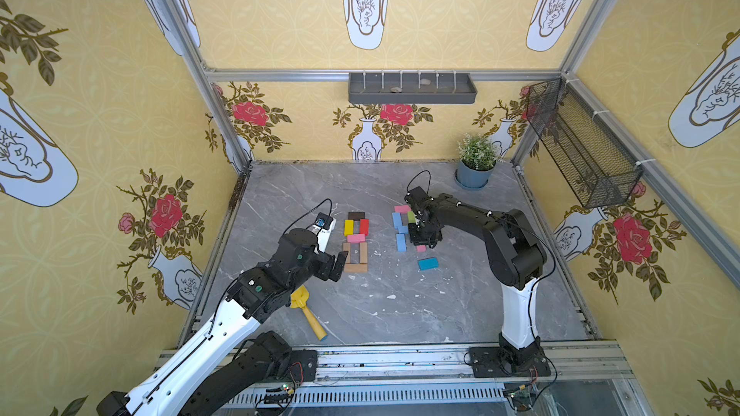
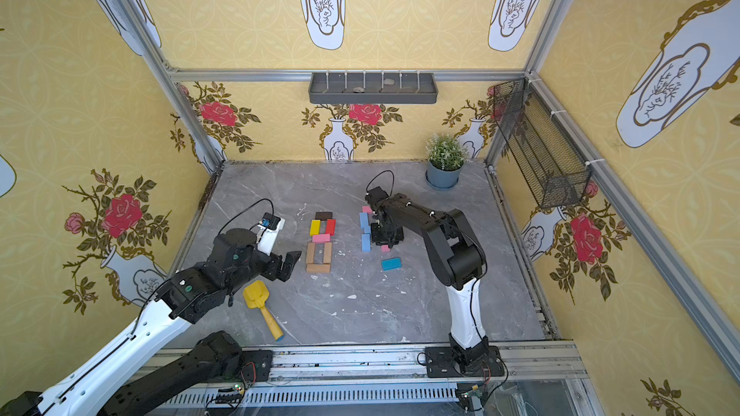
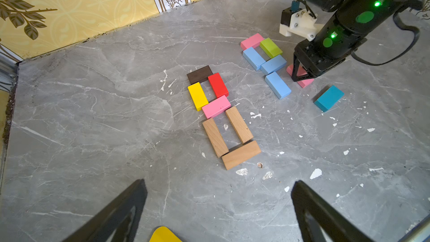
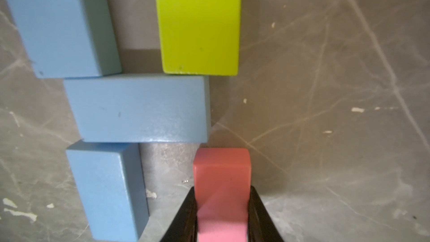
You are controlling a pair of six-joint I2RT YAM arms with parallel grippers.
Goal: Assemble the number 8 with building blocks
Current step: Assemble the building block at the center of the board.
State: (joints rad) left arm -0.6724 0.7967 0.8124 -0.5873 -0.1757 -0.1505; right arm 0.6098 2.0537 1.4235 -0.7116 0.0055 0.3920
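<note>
A figure of several building blocks lies mid-table: dark brown (image 3: 199,74), yellow (image 3: 197,96), red (image 3: 218,85), pink (image 3: 216,106) and tan (image 3: 240,155). To its right lie a pink (image 3: 251,40), a green (image 4: 199,22) and three light-blue blocks (image 4: 137,108). My right gripper (image 4: 222,189) is opening around another pink block (image 4: 222,171), which rests on the table beside the lowest light-blue block (image 1: 401,242). A teal block (image 1: 428,263) lies loose nearby. My left gripper (image 1: 336,268) hovers open and empty, left of the tan blocks.
A yellow toy shovel (image 2: 260,302) lies under my left arm near the front left. A potted plant (image 1: 475,166) stands at the back right corner. White paint chips speckle the grey marble table (image 1: 400,314).
</note>
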